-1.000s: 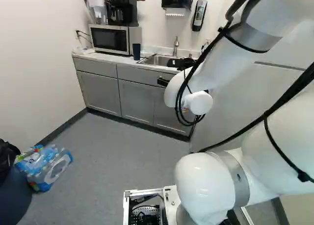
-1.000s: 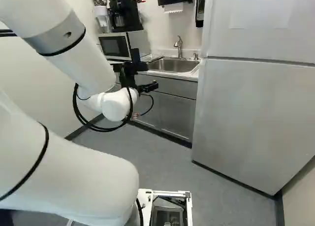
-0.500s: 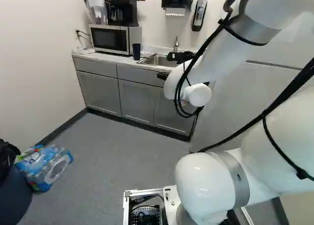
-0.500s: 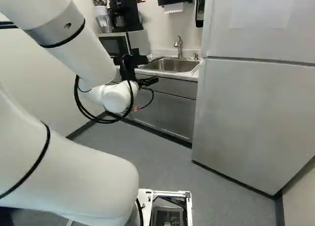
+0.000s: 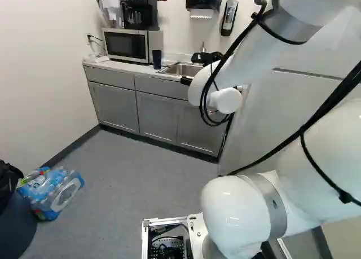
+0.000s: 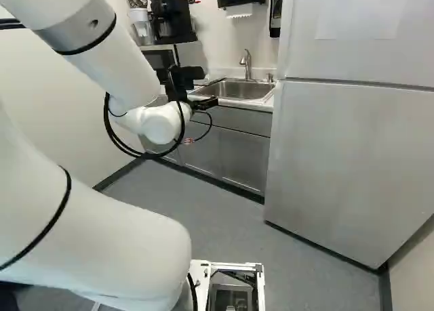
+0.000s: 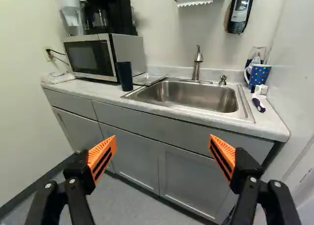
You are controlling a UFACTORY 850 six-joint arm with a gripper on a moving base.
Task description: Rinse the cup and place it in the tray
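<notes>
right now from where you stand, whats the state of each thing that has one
End effector: open, nothing between its fingers
Dark cup: standing upright on the counter
Tray: lying flat beside the sink
Faucet: no water visible
Dotted mug: upright
Microwave: door shut
Cabinet doors: shut
Fridge: doors shut

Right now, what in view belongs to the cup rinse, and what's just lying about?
Job:
- dark cup, probably the one meant
- tray between cup and sink
- tap
- gripper, open

Lying about:
- spotted mug, unless that's the cup meant
- brush
- microwave
- coffee maker
- bottle pack on the floor
</notes>
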